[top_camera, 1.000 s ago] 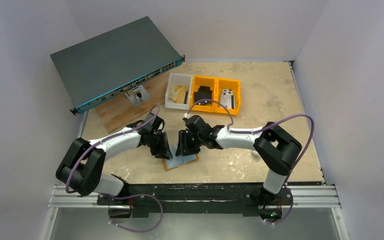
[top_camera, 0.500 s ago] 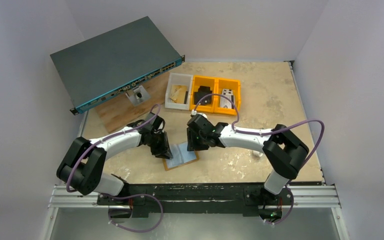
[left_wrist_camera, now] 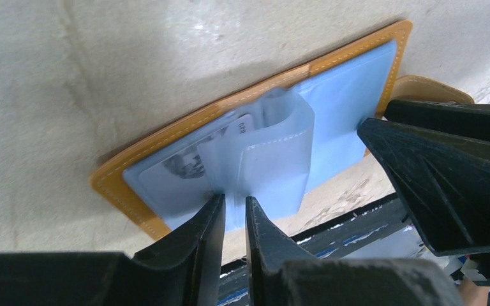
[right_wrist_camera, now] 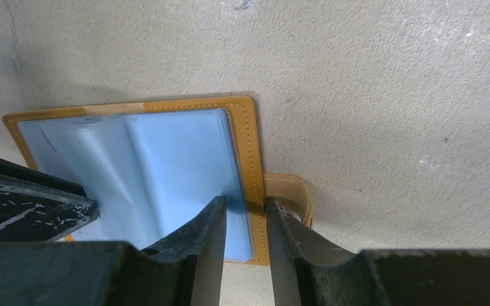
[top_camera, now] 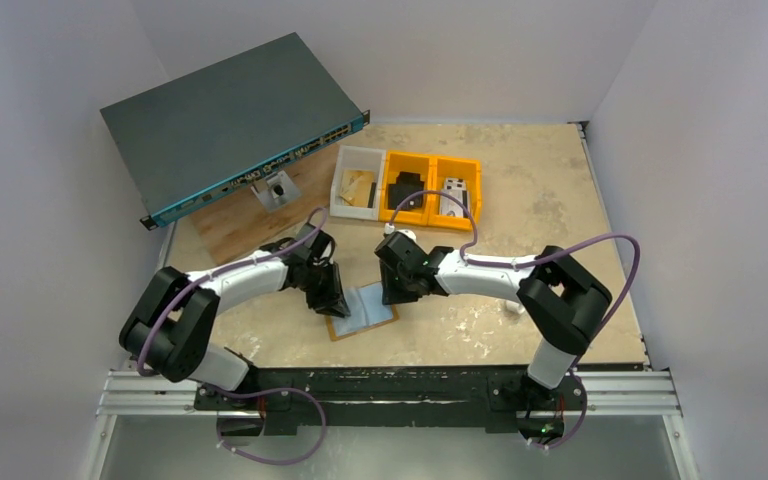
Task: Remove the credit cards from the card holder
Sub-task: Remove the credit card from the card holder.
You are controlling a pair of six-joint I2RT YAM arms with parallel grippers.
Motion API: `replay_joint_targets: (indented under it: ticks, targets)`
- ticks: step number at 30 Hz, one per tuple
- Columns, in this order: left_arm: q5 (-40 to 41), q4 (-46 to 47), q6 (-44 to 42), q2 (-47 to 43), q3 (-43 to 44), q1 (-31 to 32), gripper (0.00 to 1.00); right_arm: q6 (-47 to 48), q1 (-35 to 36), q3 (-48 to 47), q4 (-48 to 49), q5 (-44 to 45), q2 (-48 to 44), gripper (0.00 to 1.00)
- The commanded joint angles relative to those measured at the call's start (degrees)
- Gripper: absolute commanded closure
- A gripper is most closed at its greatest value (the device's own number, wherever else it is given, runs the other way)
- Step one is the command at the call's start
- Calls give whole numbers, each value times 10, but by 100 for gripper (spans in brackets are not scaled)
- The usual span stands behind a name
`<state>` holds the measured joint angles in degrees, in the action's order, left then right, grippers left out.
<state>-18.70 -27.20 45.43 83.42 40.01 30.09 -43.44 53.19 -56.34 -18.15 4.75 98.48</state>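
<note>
The tan-orange card holder (top_camera: 362, 310) lies open and flat on the table near the front edge, pale blue inside. My left gripper (top_camera: 332, 303) is at its left half. In the left wrist view (left_wrist_camera: 235, 203) its jaws are closing on a clear blue sleeve (left_wrist_camera: 274, 159), lifted off the holder (left_wrist_camera: 166, 137). A card with a printed portrait (left_wrist_camera: 185, 169) shows in the pocket beside it. My right gripper (top_camera: 395, 292) is at the holder's right edge. In the right wrist view (right_wrist_camera: 245, 204) its jaws stand almost shut, astride the orange border (right_wrist_camera: 249, 127) by the snap tab (right_wrist_camera: 290, 191).
A dark network switch (top_camera: 230, 120) sits at the back left on a wooden board (top_camera: 240, 225), with a small metal bracket (top_camera: 277, 188) by it. A white bin (top_camera: 357, 180) and two orange bins (top_camera: 430, 188) stand behind the holder. Walls close in on three sides.
My right gripper has drawn back from over the holder to its right edge. My left gripper has shifted slightly right and stays on the holder's left half.
</note>
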Motion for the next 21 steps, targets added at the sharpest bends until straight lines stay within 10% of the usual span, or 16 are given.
replay_joint_targets:
  ticks: [1, 21]
  targets:
    - [-7, 35, -3, 26, 16, 14, 83, 6, 0, 12, 22, -15, 19, 74]
    - [-37, 37, -3, 43, 81, 32, 85, 1, 0, 25, 48, -43, 19, 76]
